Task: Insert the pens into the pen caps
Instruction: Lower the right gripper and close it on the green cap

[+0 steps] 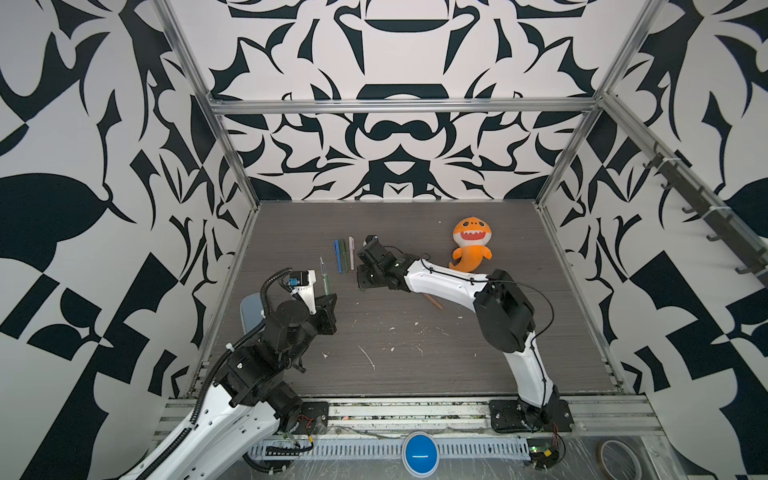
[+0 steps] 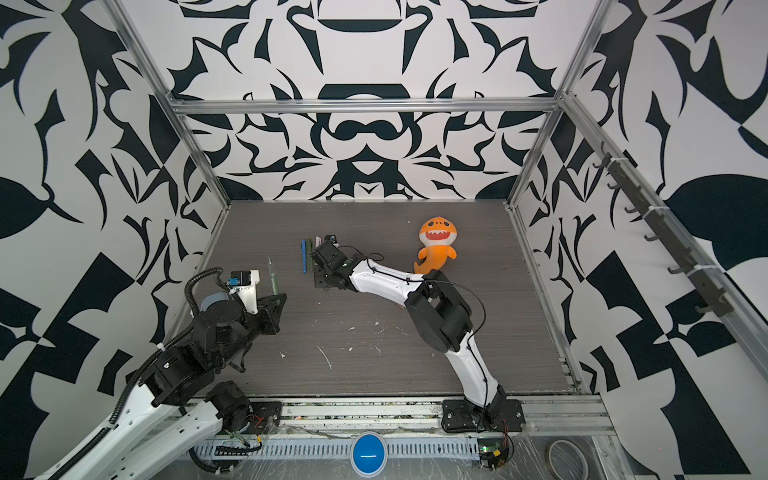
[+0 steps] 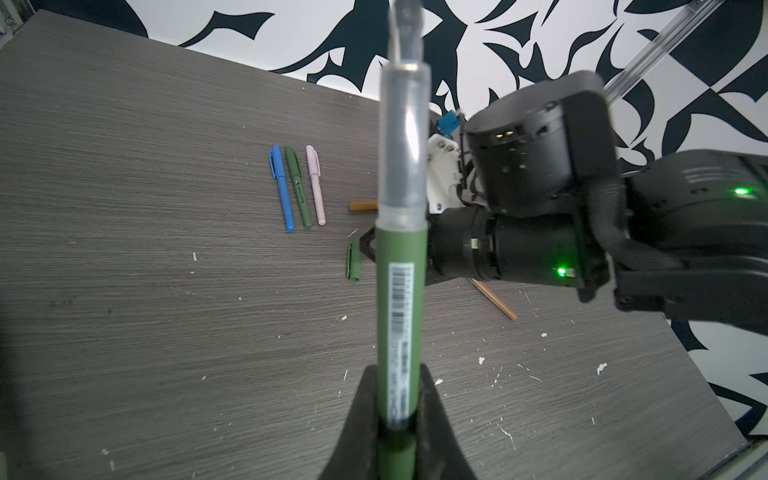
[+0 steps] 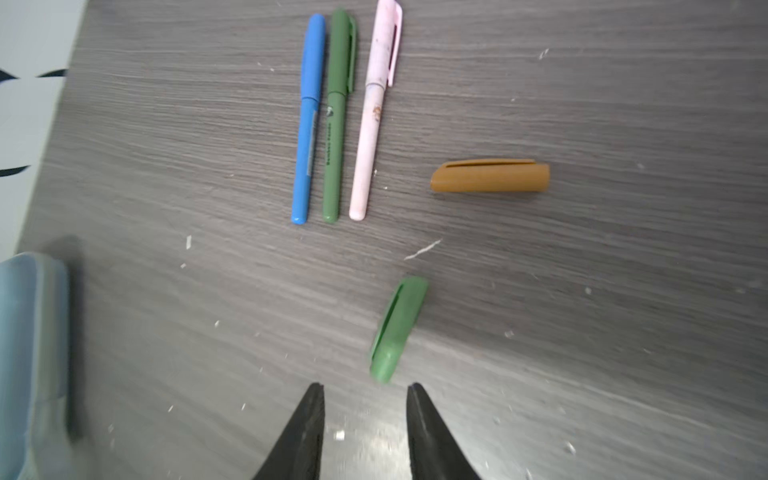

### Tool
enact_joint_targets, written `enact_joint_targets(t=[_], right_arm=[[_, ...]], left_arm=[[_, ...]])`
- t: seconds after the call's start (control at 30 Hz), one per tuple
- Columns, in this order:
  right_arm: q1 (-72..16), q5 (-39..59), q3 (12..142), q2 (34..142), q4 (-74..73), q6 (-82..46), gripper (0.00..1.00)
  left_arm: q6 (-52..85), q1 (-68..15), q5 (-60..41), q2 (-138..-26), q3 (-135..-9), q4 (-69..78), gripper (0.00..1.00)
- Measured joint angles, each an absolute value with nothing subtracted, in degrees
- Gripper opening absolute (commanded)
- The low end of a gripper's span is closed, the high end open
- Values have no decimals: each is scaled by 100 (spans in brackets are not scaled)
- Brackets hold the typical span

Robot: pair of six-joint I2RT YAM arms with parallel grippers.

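Three capped pens (image 4: 334, 124) done; left gripper (image 3: 401, 390) clamps our green pen (image 3: 401, 291), right gripper (image 4: 365, 388) part-open, empty by the green cap (image 4: 397, 330); orange pen (image 3: 496, 301), orange cap (image 4: 490, 176) wait.

Bare tabletop (image 4: 582, 332) around green cap (image 4: 399, 328)

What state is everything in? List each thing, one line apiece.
Blue pen: capped, lying flat.
Dark green pen: capped, lying flat.
Pink pen: capped, lying flat.
Green pen: uncapped, gripped at its barrel.
Green cap: loose, lying flat.
Mustard cap: loose, lying flat.
Brown pen: lying flat, partly hidden by the right arm.
Left gripper: shut on the green pen.
Right gripper: open, empty.
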State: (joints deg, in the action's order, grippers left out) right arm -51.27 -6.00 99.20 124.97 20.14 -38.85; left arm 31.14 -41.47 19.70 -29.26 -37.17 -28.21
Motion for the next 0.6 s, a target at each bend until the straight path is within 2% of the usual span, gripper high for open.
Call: enact_joint_targets(t=[0.37, 0.6], right_arm=[[-5137, -1103, 11286, 13563, 2814, -3920, 33], [-5144, -1400, 11594, 13828, 3142, -3907, 31]], left_arm=[[3109, -4147, 1815, -2895, -3715, -2853, 1], [3076, -4147, 1754, -2956, -3712, -2810, 1]])
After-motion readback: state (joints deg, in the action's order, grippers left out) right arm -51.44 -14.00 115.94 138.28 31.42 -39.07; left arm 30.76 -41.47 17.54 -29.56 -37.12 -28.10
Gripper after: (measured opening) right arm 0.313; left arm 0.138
